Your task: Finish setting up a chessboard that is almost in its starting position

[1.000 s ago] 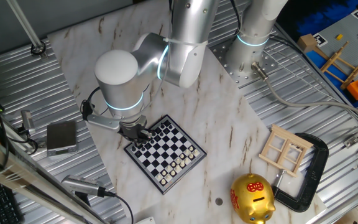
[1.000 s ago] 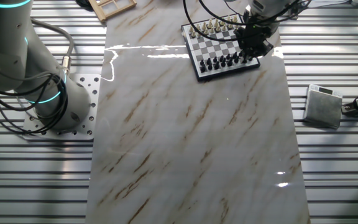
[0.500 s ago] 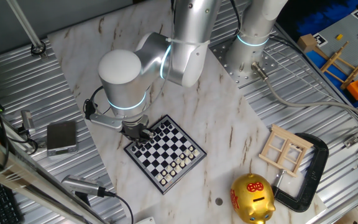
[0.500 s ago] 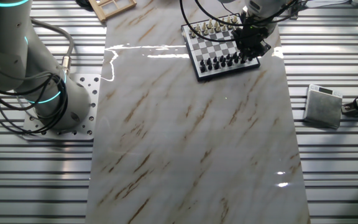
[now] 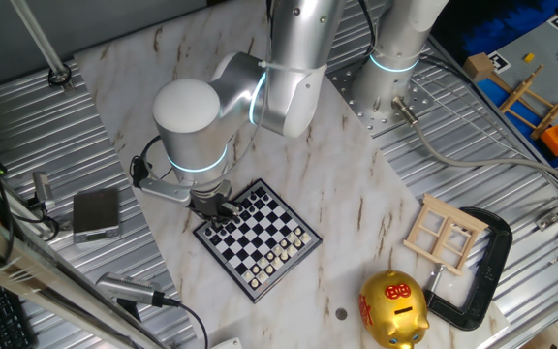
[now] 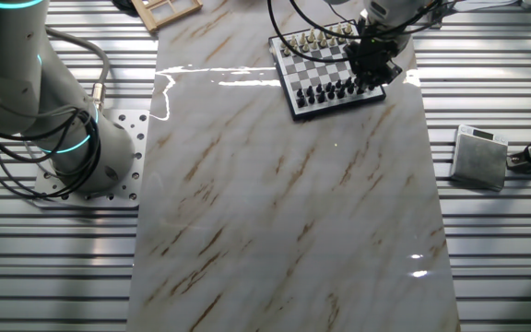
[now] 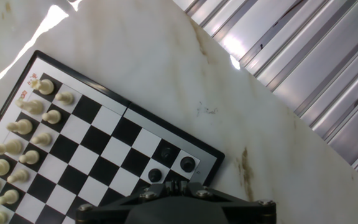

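Observation:
The chessboard point(image 5: 260, 242) lies on the marble table, with white pieces along one side and black pieces along the other. It also shows in the other fixed view point(image 6: 325, 66) and in the hand view point(image 7: 104, 149). My gripper point(image 5: 219, 208) is down over the board's black-piece corner point(image 6: 371, 66). In the hand view the gripper point(image 7: 176, 188) has its fingertips close together just above the corner squares, next to two black pieces point(image 7: 187, 164). The fingers look shut. Whether a piece sits between them is hidden.
A pale wooden frame point(image 5: 444, 233), a black clamp point(image 5: 487, 267) and a golden piggy bank point(image 5: 392, 308) lie right of the board. A grey box point(image 5: 96, 213) sits on the ribbed metal left of it. A second arm's base point(image 6: 72, 138) stands beside the marble.
The arm shifted slightly over the board's black-piece corner in the first half second and has held still since. The pieces look the same.

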You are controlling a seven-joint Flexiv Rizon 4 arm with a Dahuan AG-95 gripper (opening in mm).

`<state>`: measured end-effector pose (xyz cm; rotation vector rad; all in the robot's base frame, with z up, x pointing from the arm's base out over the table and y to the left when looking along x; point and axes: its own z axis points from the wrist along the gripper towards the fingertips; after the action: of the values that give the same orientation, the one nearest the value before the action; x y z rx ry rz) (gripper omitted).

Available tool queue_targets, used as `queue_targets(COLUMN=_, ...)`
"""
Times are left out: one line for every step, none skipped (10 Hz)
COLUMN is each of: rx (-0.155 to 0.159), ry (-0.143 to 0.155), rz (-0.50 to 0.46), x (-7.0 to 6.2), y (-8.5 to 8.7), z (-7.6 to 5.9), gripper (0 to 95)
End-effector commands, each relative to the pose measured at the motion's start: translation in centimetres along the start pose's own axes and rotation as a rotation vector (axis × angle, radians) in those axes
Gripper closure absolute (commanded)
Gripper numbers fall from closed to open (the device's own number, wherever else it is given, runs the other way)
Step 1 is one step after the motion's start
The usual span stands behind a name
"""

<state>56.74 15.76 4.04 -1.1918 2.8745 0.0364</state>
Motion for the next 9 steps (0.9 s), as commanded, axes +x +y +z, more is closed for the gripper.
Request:
queue_targets(rx=0.0, ry=0.0, rz=-0.001, x=0.05, y=0.04, z=0.01, gripper=95.0)
queue_targets(rx=0.001, ry=0.001, rz=-0.001, x=0.05, y=0.05, z=0.03, gripper=95.0)
queue_targets(rx=0.001, ry=0.001, rz=-0.002, x=0.05, y=0.06, z=0.05, gripper=95.0)
queue_targets(rx=0.001, ry=0.001, rz=-0.003, x=0.07, y=0.07, z=0.07, gripper=95.0)
queue_targets(rx=0.001, ry=0.001, rz=-0.003, x=0.07, y=0.07, z=0.11, gripper=95.0)
queue_targets(rx=0.0, ry=0.001, rz=-0.003, x=0.02, y=0.08, z=0.2, gripper=95.0)
queue_targets(rx=-0.001, ry=0.001, rz=-0.002, x=-0.01, y=0.08, z=0.27, gripper=95.0)
queue_targets(rx=-0.003, ry=0.004, rz=-0.002, x=-0.03, y=0.09, z=0.3, gripper=95.0)
queue_targets(rx=-0.004, ry=0.006, rz=-0.003, x=-0.03, y=0.09, z=0.3, gripper=95.0)
